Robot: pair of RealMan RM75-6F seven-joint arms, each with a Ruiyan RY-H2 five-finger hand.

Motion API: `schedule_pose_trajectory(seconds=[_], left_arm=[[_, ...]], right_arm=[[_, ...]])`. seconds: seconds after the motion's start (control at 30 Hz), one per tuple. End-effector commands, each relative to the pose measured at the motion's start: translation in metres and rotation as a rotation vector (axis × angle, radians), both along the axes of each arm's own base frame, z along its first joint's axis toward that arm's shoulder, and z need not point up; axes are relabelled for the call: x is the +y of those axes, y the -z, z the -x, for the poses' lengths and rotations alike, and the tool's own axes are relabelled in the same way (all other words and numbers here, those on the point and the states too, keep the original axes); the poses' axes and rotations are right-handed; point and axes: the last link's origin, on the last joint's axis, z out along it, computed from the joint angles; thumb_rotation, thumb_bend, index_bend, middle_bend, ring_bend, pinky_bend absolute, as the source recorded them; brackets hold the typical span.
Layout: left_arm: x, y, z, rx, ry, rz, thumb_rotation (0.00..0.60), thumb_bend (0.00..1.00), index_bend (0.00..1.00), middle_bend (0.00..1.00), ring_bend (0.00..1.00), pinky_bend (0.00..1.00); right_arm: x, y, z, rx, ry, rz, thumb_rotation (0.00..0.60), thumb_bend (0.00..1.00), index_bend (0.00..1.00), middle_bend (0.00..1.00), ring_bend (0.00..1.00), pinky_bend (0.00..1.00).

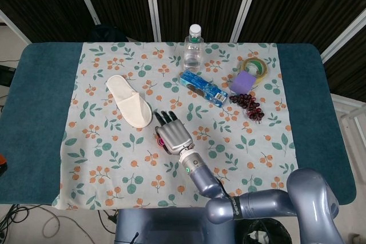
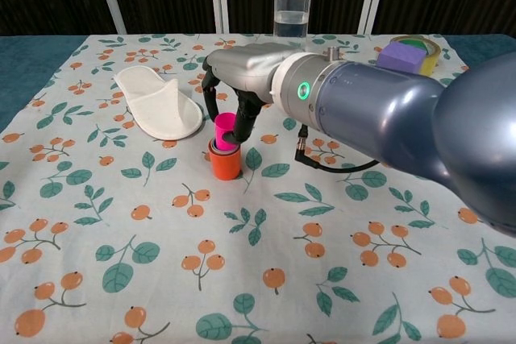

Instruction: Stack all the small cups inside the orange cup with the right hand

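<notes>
My right hand (image 2: 242,86) pinches the pink cup (image 2: 225,129) half-seated in the orange cup (image 2: 226,163); a skewed release could tip the stack.

Quick count of what was on the tabletop: one orange cup (image 2: 226,164) with at least one pink cup (image 2: 225,130) nested in it, couldn't tell how many more rims were tucked inside. One white slipper (image 1: 130,100), one water bottle (image 1: 194,46), one blue packet (image 1: 201,89), one purple block (image 1: 245,82), one tape roll (image 1: 255,67), one dark grape bunch (image 1: 247,107). Only one of my hands (image 1: 172,134) showed.
</notes>
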Motion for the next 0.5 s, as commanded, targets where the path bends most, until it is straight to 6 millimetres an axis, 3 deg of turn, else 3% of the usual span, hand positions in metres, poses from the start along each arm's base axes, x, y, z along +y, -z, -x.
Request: schedule_pose_trajectory(seconds=[0.03, 0.13, 0.2, 0.37, 0.5], left_arm=[[0.0, 0.0, 0.0, -0.001, 0.0, -0.002, 0.6, 0.73, 0.13, 0.0, 0.0, 0.0], [0.0, 0.0, 0.0, 0.0, 0.0, -0.001, 0.6, 0.73, 0.13, 0.0, 0.0, 0.0], [0.0, 0.0, 0.0, 0.0, 0.001, -0.001, 0.6, 0.73, 0.13, 0.0, 0.0, 0.0], [0.001, -0.002, 0.001, -0.002, -0.002, -0.009, 0.6, 0.73, 0.13, 0.0, 0.0, 0.0], [0.0, -0.004, 0.002, -0.001, -0.003, -0.013, 0.6, 0.73, 0.13, 0.0, 0.0, 0.0]], right_arm=[[0.0, 0.001, 0.002, 0.009, -0.003, -0.005, 0.6, 0.42, 0.3, 0.0, 0.02, 0.11], [0.002, 0.002, 0.003, 0.021, -0.007, -0.014, 0.6, 0.42, 0.09, 0.0, 0.01, 0.11], [0.002, 0.002, 0.004, 0.024, -0.004, -0.013, 0.6, 0.39, 0.01, 0.0, 0.0, 0.1], [-0.002, -0.014, 0.004, -0.031, 0.033, 0.008, 0.6, 0.32, 0.0, 0.0, 0.0, 0.09], [-0.007, -0.059, 0.02, -0.074, 0.055, 0.104, 0.6, 0.32, 0.0, 0.0, 0.0, 0.08]])
